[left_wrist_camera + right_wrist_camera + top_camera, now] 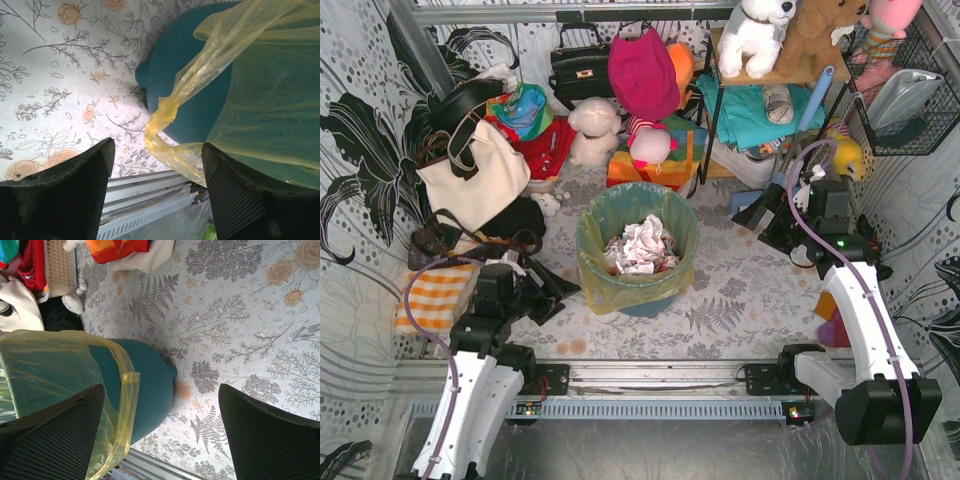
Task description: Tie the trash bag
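Bag in its bucket, both grippers empty.
From above, we see the bag (605,280) lining the bucket (650,305) mid-table, with the left gripper (552,295) and right gripper (760,220) flanking it, not touching. At the left wrist, the fingers gape empty below a twisted hem strand. We judge the film thin, light and slippery, best pinched there. At the right wrist, the fingers are spread wide, holding nothing, beside the folded hem.

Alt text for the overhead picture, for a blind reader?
A teal bucket lined with an untied yellow trash bag, crumpled white paper inside, stands on a floral surface. The left claw and right claw sit open on either side, apart from it. Bags and plush toys crowd behind.
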`<action>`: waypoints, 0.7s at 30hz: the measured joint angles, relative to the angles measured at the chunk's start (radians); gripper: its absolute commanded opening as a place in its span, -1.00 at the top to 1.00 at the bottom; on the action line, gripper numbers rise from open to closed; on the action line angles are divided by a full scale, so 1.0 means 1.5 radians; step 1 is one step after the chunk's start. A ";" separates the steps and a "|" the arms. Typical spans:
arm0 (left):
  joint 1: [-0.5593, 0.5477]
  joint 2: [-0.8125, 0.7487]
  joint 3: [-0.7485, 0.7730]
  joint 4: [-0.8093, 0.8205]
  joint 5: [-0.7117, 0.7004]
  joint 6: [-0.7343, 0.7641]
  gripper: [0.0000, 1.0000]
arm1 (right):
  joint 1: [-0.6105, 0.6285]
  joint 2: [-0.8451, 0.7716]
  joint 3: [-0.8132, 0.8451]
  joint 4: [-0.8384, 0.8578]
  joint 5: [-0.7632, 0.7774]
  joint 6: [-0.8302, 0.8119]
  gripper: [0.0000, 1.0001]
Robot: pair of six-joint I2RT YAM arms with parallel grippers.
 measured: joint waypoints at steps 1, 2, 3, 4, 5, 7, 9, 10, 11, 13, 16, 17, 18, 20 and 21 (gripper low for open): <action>0.000 -0.001 -0.007 0.004 0.004 -0.001 -0.54 | 0.000 0.003 0.000 0.001 0.000 0.000 -0.89; 0.000 -0.001 -0.013 0.009 0.006 -0.002 -0.54 | 0.000 0.006 0.000 0.002 -0.002 0.001 -0.88; 0.000 -0.001 -0.019 0.014 0.009 -0.002 -0.53 | 0.000 0.008 0.000 0.004 -0.002 0.001 -0.88; 0.000 -0.001 -0.024 0.020 0.013 -0.002 -0.53 | 0.000 0.010 0.000 0.006 -0.002 0.001 -0.88; 0.000 0.000 -0.029 0.029 0.019 -0.002 -0.53 | 0.000 0.012 0.000 0.008 -0.002 0.001 -0.88; 0.000 0.008 -0.034 0.042 0.027 -0.002 -0.53 | 0.000 0.016 0.000 0.012 -0.003 0.000 -0.88; 0.000 0.021 -0.035 0.056 0.031 0.001 -0.52 | 0.000 0.019 0.000 0.014 -0.005 0.000 -0.88; 0.000 0.026 -0.035 0.063 0.031 0.003 -0.51 | 0.000 0.021 0.000 0.015 -0.006 0.000 -0.88; 0.000 0.030 -0.035 0.069 0.031 0.004 -0.50 | 0.000 0.023 0.000 0.016 -0.007 0.000 -0.88; 0.000 0.033 -0.036 0.084 0.031 0.004 -0.48 | 0.000 0.027 0.000 0.018 -0.007 0.000 -0.88; -0.002 0.035 -0.046 0.109 0.031 0.003 -0.47 | 0.000 0.035 0.000 0.020 -0.007 0.000 -0.87; -0.004 0.037 -0.048 0.114 0.030 0.003 -0.47 | 0.000 0.037 0.000 0.020 -0.007 0.000 -0.87; -0.005 0.041 -0.049 0.116 0.030 0.003 -0.46 | 0.000 0.039 0.000 0.020 -0.007 0.000 -0.87; -0.007 0.047 -0.049 0.119 0.029 0.003 -0.46 | 0.000 0.040 0.000 0.020 -0.007 0.000 -0.88; -0.008 0.049 -0.049 0.124 0.028 0.003 -0.45 | 0.000 0.040 0.000 0.020 -0.007 0.000 -0.88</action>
